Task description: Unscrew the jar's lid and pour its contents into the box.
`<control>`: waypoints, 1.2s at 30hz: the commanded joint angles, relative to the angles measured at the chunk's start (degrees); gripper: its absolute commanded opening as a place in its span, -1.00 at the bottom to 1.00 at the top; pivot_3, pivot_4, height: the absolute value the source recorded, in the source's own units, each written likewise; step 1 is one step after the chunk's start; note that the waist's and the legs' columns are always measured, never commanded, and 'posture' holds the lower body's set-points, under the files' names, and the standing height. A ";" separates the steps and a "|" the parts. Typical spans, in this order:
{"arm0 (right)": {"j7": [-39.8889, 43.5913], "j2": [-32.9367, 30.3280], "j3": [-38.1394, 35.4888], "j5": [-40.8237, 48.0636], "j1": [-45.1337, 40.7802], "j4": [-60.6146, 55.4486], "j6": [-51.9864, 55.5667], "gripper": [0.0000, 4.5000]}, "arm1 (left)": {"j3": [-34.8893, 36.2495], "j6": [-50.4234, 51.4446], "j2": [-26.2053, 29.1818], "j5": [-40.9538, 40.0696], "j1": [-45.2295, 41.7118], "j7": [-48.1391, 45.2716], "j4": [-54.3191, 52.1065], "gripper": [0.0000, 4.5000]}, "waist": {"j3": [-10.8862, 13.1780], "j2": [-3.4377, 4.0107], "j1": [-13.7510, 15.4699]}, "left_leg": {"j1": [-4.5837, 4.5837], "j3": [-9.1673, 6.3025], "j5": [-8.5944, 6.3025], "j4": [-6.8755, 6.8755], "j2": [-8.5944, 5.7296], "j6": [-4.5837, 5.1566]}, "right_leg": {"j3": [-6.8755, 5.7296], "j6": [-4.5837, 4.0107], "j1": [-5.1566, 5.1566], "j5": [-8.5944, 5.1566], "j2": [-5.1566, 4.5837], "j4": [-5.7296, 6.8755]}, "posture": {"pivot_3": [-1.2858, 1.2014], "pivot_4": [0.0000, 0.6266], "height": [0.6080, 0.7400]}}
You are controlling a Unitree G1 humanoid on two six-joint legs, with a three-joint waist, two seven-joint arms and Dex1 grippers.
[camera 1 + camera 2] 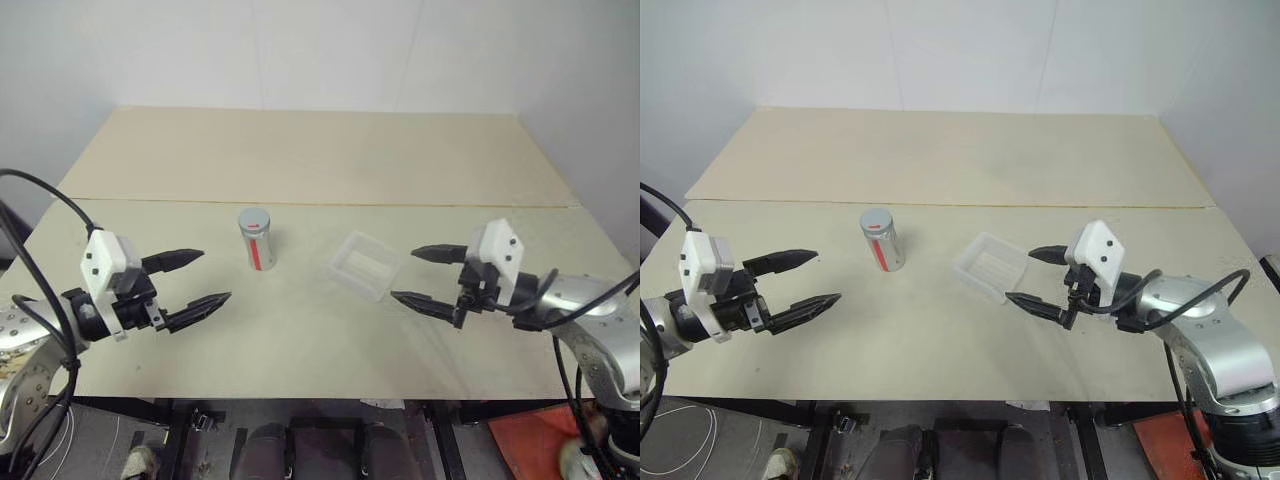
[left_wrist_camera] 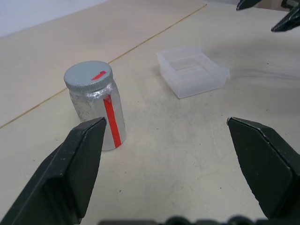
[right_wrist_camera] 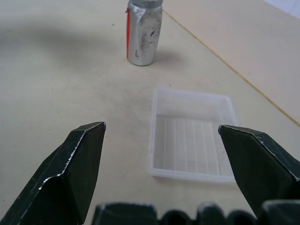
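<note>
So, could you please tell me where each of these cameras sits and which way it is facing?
Left eye view: on the head, looking forward and down over the table; both arms show, with the open left end effector and the open right end effector.
Right eye view: beside it, same scene.
Left wrist view: on the left wrist, looking along its fingers at the jar, its lid on.
Right wrist view: on the right wrist, over the empty box.
Shared: jar and box appear in both wrist views.
</note>
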 commanded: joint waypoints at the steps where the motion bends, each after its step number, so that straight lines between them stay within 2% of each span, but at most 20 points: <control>1: -0.23 -0.16 -1.13 -0.53 -0.98 -1.81 -1.29 1.00 | 0.42 -0.25 0.09 -1.09 -0.11 0.52 -1.81 0.99 | 0.00 0.00 0.01 | 0.00 0.00 0.00 0.00 0.01 0.00 | 0.00 0.00 0.00 0.00 0.01 0.00 | 0.03 -0.52 1.00; 5: 0.18 -0.01 -0.61 -1.78 -1.19 -1.23 -2.36 1.00 | -2.13 -1.22 -1.75 0.47 -0.92 3.06 -1.36 0.99 | 0.00 0.00 0.08 | 0.00 0.00 0.00 0.00 0.00 0.00 | 0.00 0.00 0.01 0.00 0.00 0.00 | 0.03 -0.52 1.00; 9: 1.73 -0.71 -0.61 -1.90 -2.61 -0.76 -2.67 1.00 | -5.44 -2.08 -6.41 3.82 -0.76 9.95 -3.33 0.99 | 0.00 0.00 0.17 | 0.01 0.00 0.00 0.00 -0.01 0.00 | 0.00 -0.01 0.02 0.01 0.00 -0.01 | 0.03 -0.52 1.00; 13: 4.19 -1.49 -0.08 -1.91 -5.32 0.41 -2.97 1.00 | -9.45 -2.62 -13.93 8.37 -0.98 19.60 -5.23 0.99 | 0.00 -0.01 0.20 | 0.01 -0.01 0.00 0.00 -0.02 0.00 | 0.02 -0.01 0.04 0.02 -0.02 -0.02 | 0.03 -0.52 1.00; 19: 6.15 -1.84 0.55 -3.45 -6.93 1.33 -3.89 1.00 | -16.28 -3.96 -26.65 17.50 -3.69 35.00 -2.50 0.99 | 0.00 -0.02 0.42 | 0.02 -0.07 0.00 0.02 -0.05 0.00 | -0.02 -0.03 0.10 0.04 -0.03 -0.01 | 0.03 -0.52 1.00; 22: 5.35 -1.83 -0.13 -2.65 -8.14 0.02 -2.40 1.00 | -18.84 -4.54 -31.26 20.95 -4.99 39.81 -1.55 0.99 | 0.00 -0.02 0.36 | 0.00 -0.06 0.00 0.02 -0.07 0.02 | 0.00 -0.03 0.08 0.04 -0.05 0.00 | 0.03 -0.52 1.00; 28: 5.16 -2.03 -1.15 -1.92 -6.53 -1.55 -2.19 1.00 | -24.98 -10.93 -35.31 29.65 -9.83 43.94 6.57 0.99 | 0.00 -0.02 0.36 | 0.01 -0.08 0.00 0.03 -0.08 0.01 | -0.02 -0.03 0.09 0.04 -0.03 0.02 | 0.03 -0.52 1.00; 36: 5.04 -3.11 -3.55 -1.27 -4.80 -3.66 -1.42 1.00 | -27.04 -16.88 -39.92 37.69 -15.91 51.35 16.33 0.99 | 0.01 -0.04 0.40 | -0.04 -0.08 -0.01 0.02 -0.09 0.04 | -0.03 -0.02 0.07 0.04 -0.06 -0.01 | 0.03 -0.52 1.00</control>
